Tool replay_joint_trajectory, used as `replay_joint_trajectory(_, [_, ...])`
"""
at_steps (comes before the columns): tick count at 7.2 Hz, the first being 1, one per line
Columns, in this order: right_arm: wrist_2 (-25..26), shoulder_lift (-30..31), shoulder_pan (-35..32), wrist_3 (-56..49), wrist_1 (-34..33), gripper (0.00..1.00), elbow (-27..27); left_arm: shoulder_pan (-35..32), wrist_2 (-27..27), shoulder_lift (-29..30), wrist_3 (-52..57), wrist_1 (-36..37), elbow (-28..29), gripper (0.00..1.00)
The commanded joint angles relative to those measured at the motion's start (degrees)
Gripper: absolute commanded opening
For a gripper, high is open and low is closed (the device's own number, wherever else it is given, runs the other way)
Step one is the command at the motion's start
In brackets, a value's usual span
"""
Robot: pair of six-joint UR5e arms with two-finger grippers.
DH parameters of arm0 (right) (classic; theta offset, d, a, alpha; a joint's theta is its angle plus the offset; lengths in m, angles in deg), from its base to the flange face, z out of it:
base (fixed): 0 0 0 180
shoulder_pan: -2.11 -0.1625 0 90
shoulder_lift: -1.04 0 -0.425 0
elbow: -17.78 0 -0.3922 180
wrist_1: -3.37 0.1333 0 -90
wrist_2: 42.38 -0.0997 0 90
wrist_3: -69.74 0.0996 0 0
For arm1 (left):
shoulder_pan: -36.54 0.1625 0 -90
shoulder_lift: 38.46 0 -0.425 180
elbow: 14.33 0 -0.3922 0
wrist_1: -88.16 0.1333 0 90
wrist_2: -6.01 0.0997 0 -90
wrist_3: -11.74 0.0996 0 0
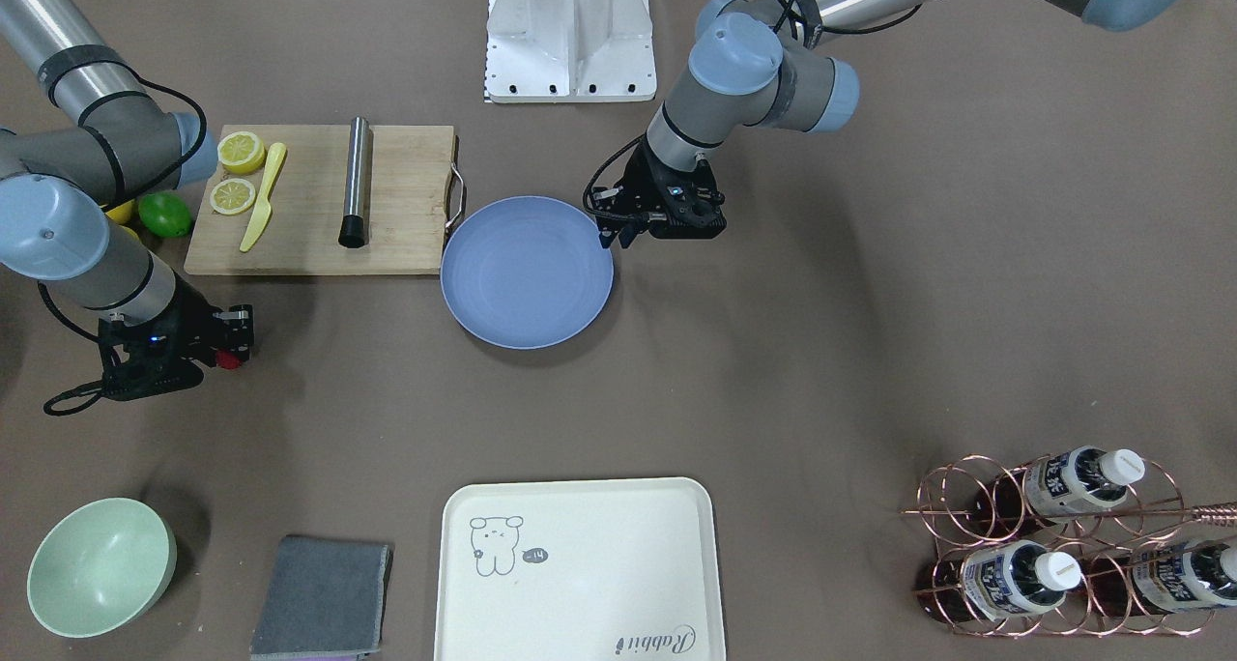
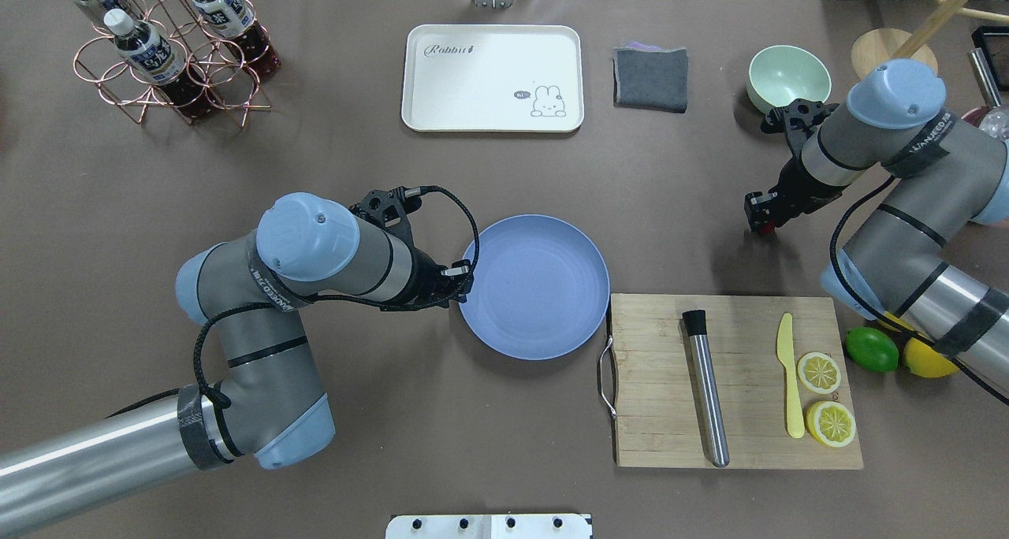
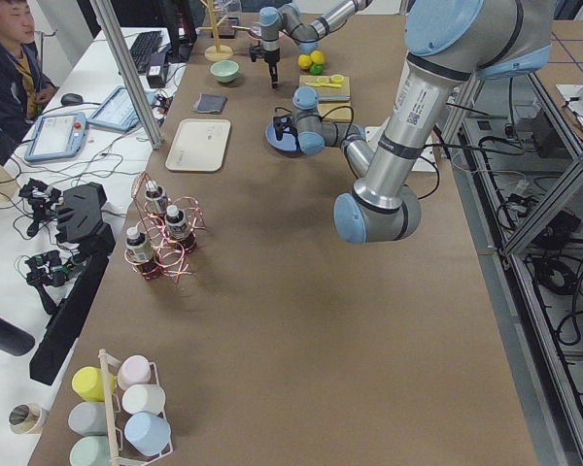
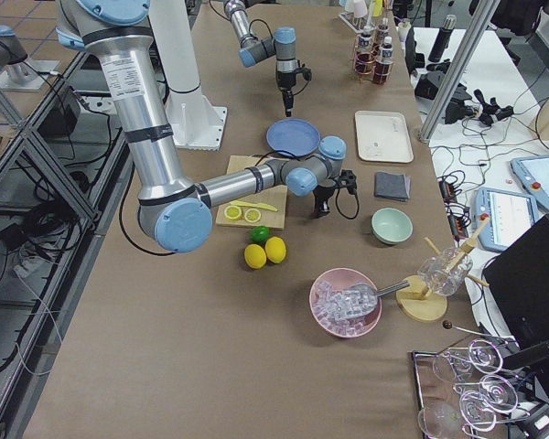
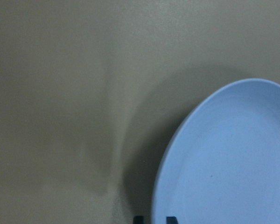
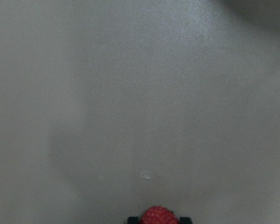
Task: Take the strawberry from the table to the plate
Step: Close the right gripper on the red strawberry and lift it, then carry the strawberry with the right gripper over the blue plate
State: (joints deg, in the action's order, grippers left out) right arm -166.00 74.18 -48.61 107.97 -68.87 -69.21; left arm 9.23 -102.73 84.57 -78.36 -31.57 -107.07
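Note:
The strawberry (image 1: pixel 228 359) (image 6: pixel 159 216), small and dark red, sits between the fingertips of my right gripper (image 1: pixel 230 350) (image 2: pixel 761 224), which is closing on it just over the brown table (image 1: pixel 821 352). That spot lies beyond the cutting board, well to the side of the plate. The round blue-grey plate (image 1: pixel 527 274) (image 2: pixel 536 287) (image 5: pixel 233 158) lies at the table's middle with nothing on it. My left gripper (image 1: pixel 609 236) (image 2: pixel 465 279) is at the plate's edge, its two fingertips close together with the rim between them.
A wooden cutting board (image 1: pixel 319 202) beside the plate carries two lemon halves, a yellow knife and a steel rod. A lime (image 1: pixel 164 215) lies next to it. A green bowl (image 1: pixel 101 566), grey cloth (image 1: pixel 322 595), cream tray (image 1: pixel 578 569) and bottle rack (image 1: pixel 1063 545) line the far edge.

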Motion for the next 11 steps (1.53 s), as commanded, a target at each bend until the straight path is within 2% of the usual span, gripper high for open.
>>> replay_joint_trajectory(1, [-0.65, -3.06, -0.34, 2.19, -0.09, 0.0, -0.99, -1.59, -0.15, -1.47, 0.45, 0.11, -1.56, 0.89])
replay_joint_trajectory(2, [-0.65, -7.35, 0.7, 6.82, -0.26, 0.0, -1.43, -4.73, -1.97, -4.61, 1.23, 0.11, -3.92, 0.89])
replay_joint_trajectory(4, [0.92, -11.24, 7.62, 21.04, -0.18, 0.0, -6.76, -11.16, -6.55, -9.89, 13.49, 0.02, -5.08, 0.89])
replay_joint_trajectory(5, [5.45, -14.48, 12.88, 27.54, -0.61, 0.0, -7.58, -13.88, -8.39, -12.88, 18.94, -0.15, -5.09, 0.89])
replay_joint_trajectory(7, [14.16, -17.14, 21.68, 30.07, -0.79, 0.0, -6.27, -19.33, -12.87, -15.27, 23.03, -0.15, -5.17, 0.9])
replay_joint_trajectory(8, [17.07, -17.85, 23.81, 30.16, -0.71, 0.0, -5.31, -19.62, -12.89, -15.28, 23.04, -0.15, -5.17, 0.9])
replay_joint_trajectory(9, [17.27, -17.94, 23.91, 30.16, -0.53, 0.0, -4.34, -19.62, -12.89, -15.45, 23.04, -0.15, -5.52, 0.9])
replay_joint_trajectory(10, [17.54, -17.85, 24.0, 30.07, -0.62, 0.56, -4.07, -19.62, -12.8, -15.89, 22.95, -0.15, -6.05, 0.9])
replay_joint_trajectory(11, [19.8, -17.85, 24.53, 30.24, -0.18, 1.0, -3.63, -19.62, -12.89, -16.33, 23.04, -0.15, -6.49, 0.9])
